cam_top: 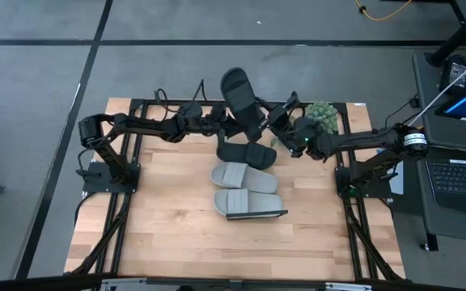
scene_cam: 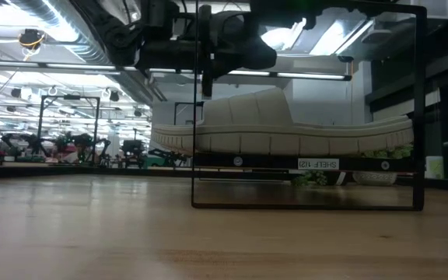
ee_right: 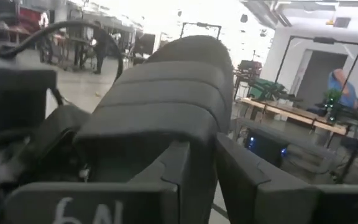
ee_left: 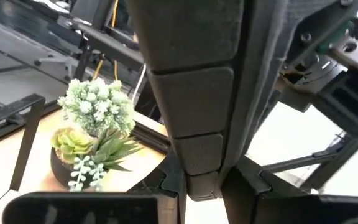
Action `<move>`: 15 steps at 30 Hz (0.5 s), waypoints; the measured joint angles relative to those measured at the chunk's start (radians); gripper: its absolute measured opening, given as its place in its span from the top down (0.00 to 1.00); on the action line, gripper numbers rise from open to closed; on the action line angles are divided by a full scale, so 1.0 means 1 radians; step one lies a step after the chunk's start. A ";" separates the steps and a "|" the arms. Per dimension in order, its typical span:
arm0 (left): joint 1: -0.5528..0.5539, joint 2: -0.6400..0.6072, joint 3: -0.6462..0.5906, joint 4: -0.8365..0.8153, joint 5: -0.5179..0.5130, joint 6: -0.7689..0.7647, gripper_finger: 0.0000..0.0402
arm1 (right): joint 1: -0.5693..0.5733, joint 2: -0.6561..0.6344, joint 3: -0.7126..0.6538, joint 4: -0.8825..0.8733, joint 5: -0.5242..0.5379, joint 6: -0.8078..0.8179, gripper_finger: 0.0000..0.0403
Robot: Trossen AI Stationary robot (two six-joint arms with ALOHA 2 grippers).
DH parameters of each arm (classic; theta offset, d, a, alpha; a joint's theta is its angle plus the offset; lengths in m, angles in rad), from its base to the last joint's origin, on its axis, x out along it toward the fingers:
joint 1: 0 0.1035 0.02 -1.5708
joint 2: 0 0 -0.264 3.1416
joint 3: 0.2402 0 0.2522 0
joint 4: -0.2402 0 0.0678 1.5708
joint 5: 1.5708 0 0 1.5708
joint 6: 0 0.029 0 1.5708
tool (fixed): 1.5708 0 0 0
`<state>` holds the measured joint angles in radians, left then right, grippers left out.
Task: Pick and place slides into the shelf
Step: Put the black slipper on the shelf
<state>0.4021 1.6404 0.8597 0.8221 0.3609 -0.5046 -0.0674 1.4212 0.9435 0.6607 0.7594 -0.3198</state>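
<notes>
Black and ridged, a slide [cam_top: 241, 101] fills both wrist views, lifted above the table's far edge between the two grippers. From its side, the left gripper [cam_top: 226, 124] clamps the slide with its arm stretched level. The right gripper [cam_top: 275, 121] reaches in opposite (whether its fingers grip, I cannot tell). Two grey slides [cam_top: 245, 187] and another black slide [cam_top: 247, 152] lie mid-table, near the plant [cam_top: 320, 115].

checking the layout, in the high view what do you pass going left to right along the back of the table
left arm's gripper → raised black rubber slide held between both grippers → right arm's gripper → green potted plant
</notes>
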 joint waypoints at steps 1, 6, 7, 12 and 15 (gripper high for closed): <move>0.009 -0.006 -0.001 -0.006 0.017 -0.005 0.84 | 0.006 0.000 0.000 -0.008 0.011 -0.003 0.81; 0.046 -0.050 0.000 -0.019 0.054 -0.010 0.85 | 0.036 -0.002 0.000 -0.072 0.083 -0.004 0.73; 0.050 -0.059 0.000 -0.036 0.061 -0.010 0.85 | 0.042 -0.004 0.000 -0.079 0.092 -0.003 0.71; 0.076 -0.110 0.001 -0.129 0.171 -0.007 0.85 | 0.074 -0.018 0.000 -0.105 0.125 -0.016 0.64; 0.096 -0.134 0.000 -0.245 0.250 0.019 0.85 | 0.100 -0.036 0.000 -0.128 0.125 -0.048 0.64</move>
<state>0.4984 1.5066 0.8600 0.5774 0.6110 -0.4853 0.0323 1.3850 0.9436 0.5329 0.8841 -0.3679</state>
